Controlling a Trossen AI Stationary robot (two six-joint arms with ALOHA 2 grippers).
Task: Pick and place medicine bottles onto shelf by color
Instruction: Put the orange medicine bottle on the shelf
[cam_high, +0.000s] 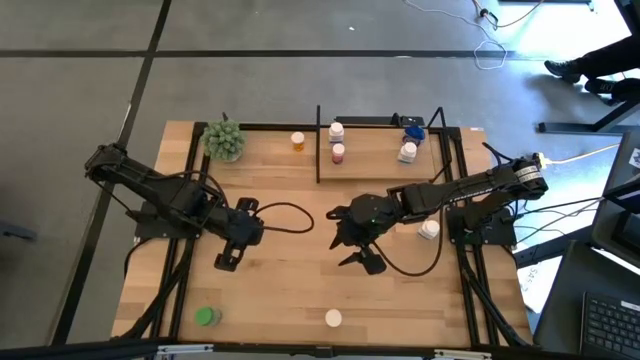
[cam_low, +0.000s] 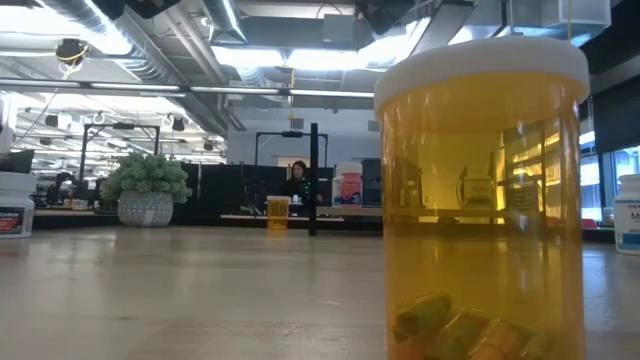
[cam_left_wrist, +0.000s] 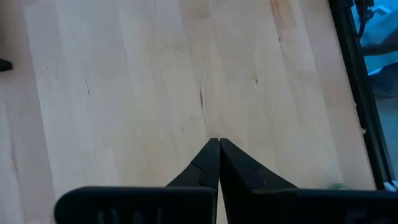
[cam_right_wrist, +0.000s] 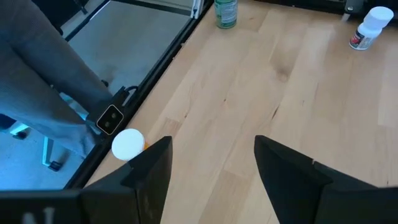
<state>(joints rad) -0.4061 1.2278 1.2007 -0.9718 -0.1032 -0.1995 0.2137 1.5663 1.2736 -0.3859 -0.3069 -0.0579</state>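
The right pincer (cam_high: 362, 258) hangs over the middle of the table (cam_high: 280, 300) with its two dark fingers spread wide and nothing between them. Just beyond one finger in the right wrist view stands a white-capped orange bottle (cam_right_wrist: 128, 144) at the table's near edge, close to the black frame rail (cam_right_wrist: 155, 65). That spot is the main risk, I judge: a finger coming down beside so small a cylinder could strike the rail, or nudge the bottle off the edge. A grip on the smooth round cap could also slip.

The left pincer (cam_left_wrist: 219, 163) is shut tight, tips touching, holding nothing, over bare wood on the left side of the table.

The bottles are small smooth plastic cylinders. The orange one is translucent, with capsules showing at its bottom in the low view. A green bottle (cam_high: 206, 317) sits near the front left, and a white one (cam_high: 428, 229) close under the right arm. The shelf (cam_high: 375, 165), pale wood within thin black posts, stands at the far side carrying a pink-red bottle (cam_high: 338, 153), white-capped bottles and a blue one (cam_high: 411, 129). Another orange bottle (cam_high: 297, 141) and a bushy green plant (cam_high: 224, 140) stand to its left.
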